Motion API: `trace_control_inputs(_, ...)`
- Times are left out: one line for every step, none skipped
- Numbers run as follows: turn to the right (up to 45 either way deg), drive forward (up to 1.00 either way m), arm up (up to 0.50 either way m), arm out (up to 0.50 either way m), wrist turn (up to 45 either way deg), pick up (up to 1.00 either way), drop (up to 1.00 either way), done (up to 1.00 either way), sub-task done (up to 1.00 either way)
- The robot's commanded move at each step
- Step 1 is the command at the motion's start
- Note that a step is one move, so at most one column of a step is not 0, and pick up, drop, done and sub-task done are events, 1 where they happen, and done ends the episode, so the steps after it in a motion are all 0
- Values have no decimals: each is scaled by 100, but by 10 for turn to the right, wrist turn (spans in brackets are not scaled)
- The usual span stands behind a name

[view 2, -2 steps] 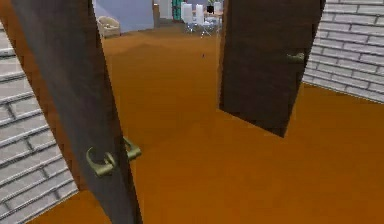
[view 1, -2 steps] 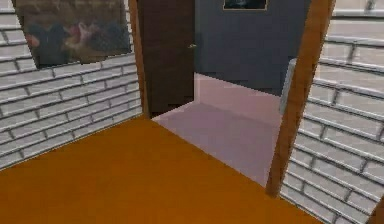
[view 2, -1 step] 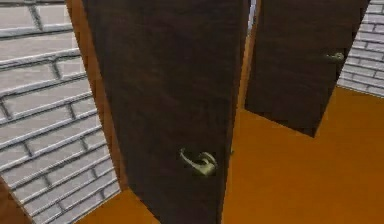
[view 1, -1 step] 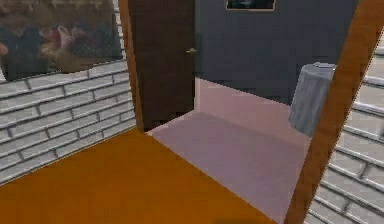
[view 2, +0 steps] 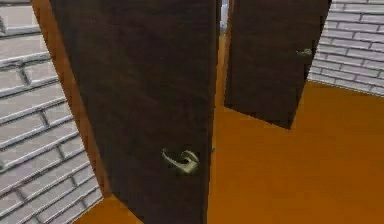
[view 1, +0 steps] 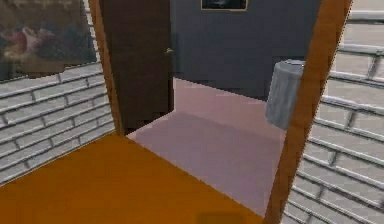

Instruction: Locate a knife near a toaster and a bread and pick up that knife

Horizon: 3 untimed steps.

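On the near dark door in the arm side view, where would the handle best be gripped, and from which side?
Likely by the slim curved bar of the lever handle, toward its left end, coming straight at the face of the dark door: the bar stands proud of the flat panel.

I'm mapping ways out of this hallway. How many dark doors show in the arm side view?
2. One near door with a curved handle, at the left; one farther door, at the right. Others may be hidden.
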Motion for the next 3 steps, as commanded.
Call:
trace_control_inputs(0,100,0,0,0,0,0,0,0)
trace_control_inputs(120,0,0,0,0,0,0,0,0)
trace_control_inputs(0,15,0,0,0,0,0,0,0)
